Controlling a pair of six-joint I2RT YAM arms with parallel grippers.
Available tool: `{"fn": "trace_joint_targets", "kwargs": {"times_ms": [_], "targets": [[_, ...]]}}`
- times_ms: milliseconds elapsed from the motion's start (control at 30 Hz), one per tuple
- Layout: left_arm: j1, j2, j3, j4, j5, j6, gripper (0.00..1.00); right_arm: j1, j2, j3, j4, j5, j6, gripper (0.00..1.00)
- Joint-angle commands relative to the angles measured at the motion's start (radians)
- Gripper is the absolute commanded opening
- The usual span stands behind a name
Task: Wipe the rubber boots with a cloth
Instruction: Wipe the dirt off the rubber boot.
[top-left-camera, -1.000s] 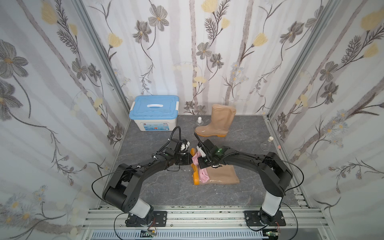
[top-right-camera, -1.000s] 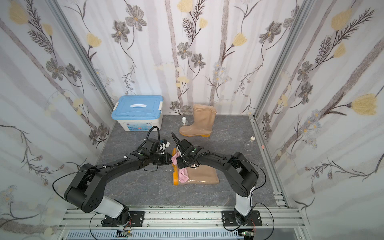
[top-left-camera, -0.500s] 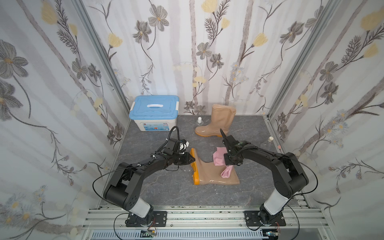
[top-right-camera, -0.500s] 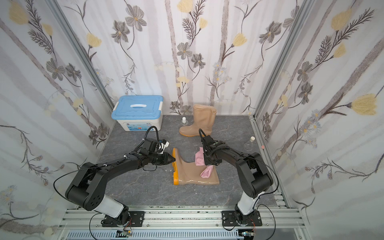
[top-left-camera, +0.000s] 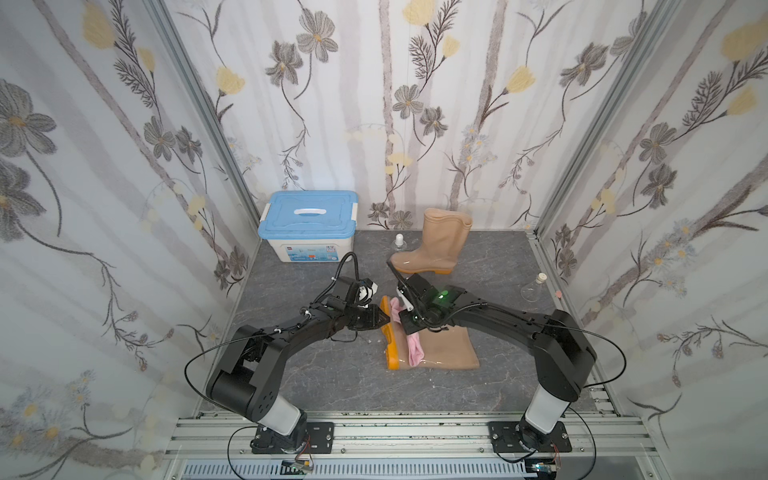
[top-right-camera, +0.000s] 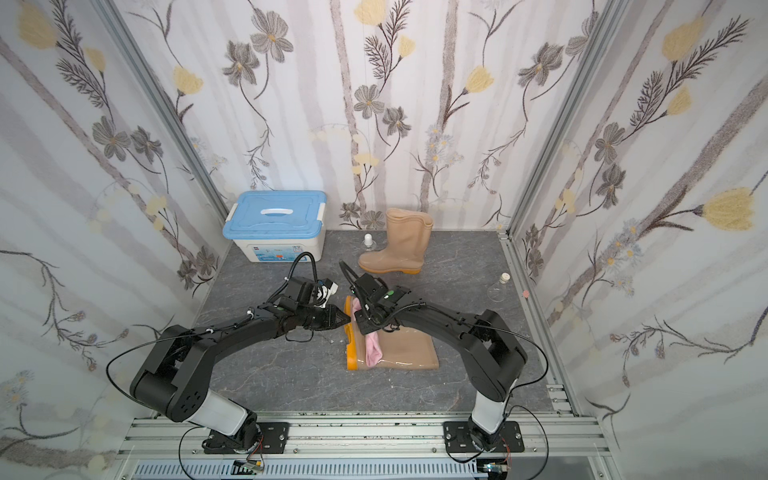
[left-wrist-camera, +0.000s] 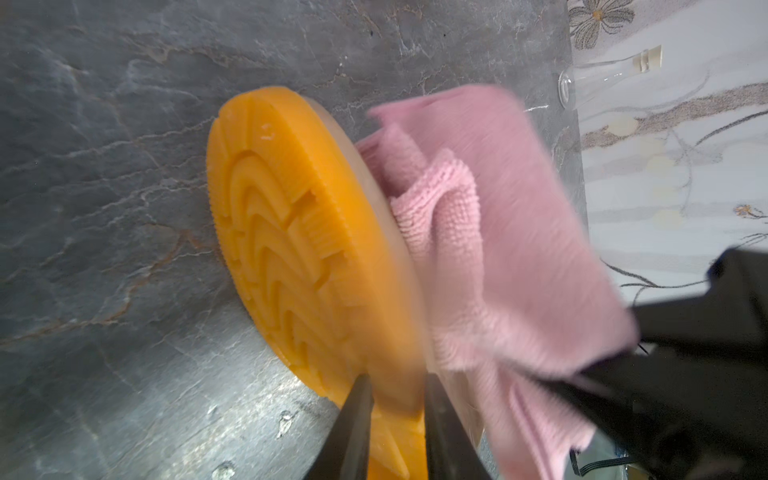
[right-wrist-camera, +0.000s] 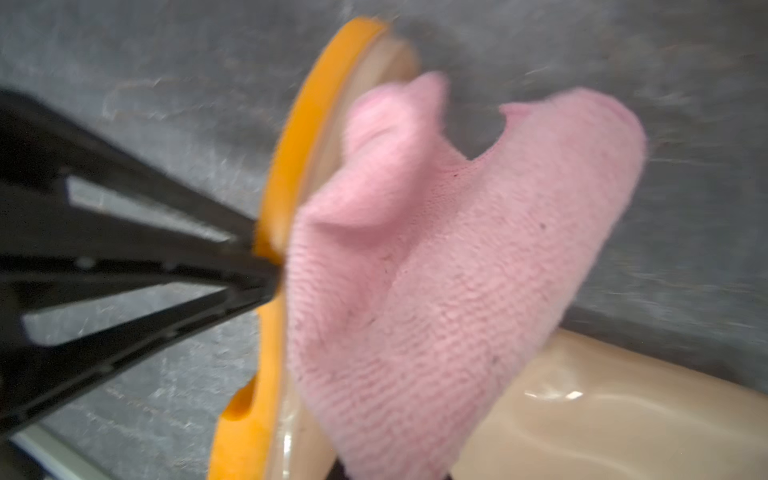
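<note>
The lying boot (top-left-camera: 440, 351) rests mid-bench (top-left-camera: 332, 374), its orange sole (left-wrist-camera: 291, 249) pinched in the barely parted left gripper (left-wrist-camera: 397, 386). The right gripper (top-left-camera: 409, 328), clamped on the pink cloth (top-left-camera: 414, 351), drapes it over that boot's foot — the toe shows beside the wrist. Behind the boot stand the upright boot (top-left-camera: 436, 245), a small bottle (top-left-camera: 399, 242) and a blue-lidded box (top-left-camera: 309, 226).

Reaches in low from 2 sides, nips boot sole (left-wrist-camera: 291, 249) in left pincer (left-wrist-camera: 397, 382), clenches cloth (right-wrist-camera: 457, 291) in right pincer (top-left-camera: 408, 329).
</note>
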Motion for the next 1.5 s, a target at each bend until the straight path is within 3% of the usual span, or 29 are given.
{"fn": "trace_joint_targets", "kwargs": {"times_ms": [0, 200, 467, 567, 700, 900, 1067, 1167, 1300, 1467], "targets": [[0.003, 0.013, -0.004, -0.055, -0.071, 0.013, 0.25, 0.036, 0.042, 0.002, 0.001, -0.049, 0.031, 0.00], [0.003, 0.015, -0.002, -0.055, -0.064, 0.013, 0.25, -0.040, -0.049, -0.191, -0.064, 0.056, 0.104, 0.00], [0.004, 0.018, 0.000, -0.049, -0.050, 0.010, 0.26, -0.367, -0.279, -0.458, -0.150, 0.112, 0.161, 0.00], [0.004, 0.018, 0.003, -0.047, -0.046, 0.010, 0.26, -0.407, -0.341, -0.447, -0.158, 0.129, 0.144, 0.00], [0.005, 0.017, 0.005, -0.047, -0.046, 0.010, 0.26, -0.274, -0.323, -0.318, -0.107, 0.078, 0.097, 0.00], [0.004, 0.017, 0.012, -0.049, -0.044, 0.008, 0.26, 0.039, -0.108, -0.096, -0.002, -0.038, 0.121, 0.00], [0.004, 0.019, 0.012, -0.049, -0.043, 0.008, 0.26, 0.090, -0.017, -0.096, -0.049, -0.010, 0.148, 0.00], [0.004, 0.019, 0.010, -0.049, -0.041, 0.010, 0.26, 0.026, -0.068, -0.221, -0.086, 0.046, 0.191, 0.00], [0.006, 0.022, 0.009, -0.047, -0.040, 0.011, 0.26, -0.159, -0.235, -0.450, -0.100, 0.060, 0.242, 0.00], [0.006, 0.026, 0.014, -0.046, -0.033, 0.010, 0.27, -0.323, -0.402, -0.555, -0.201, 0.146, 0.240, 0.00]]}}
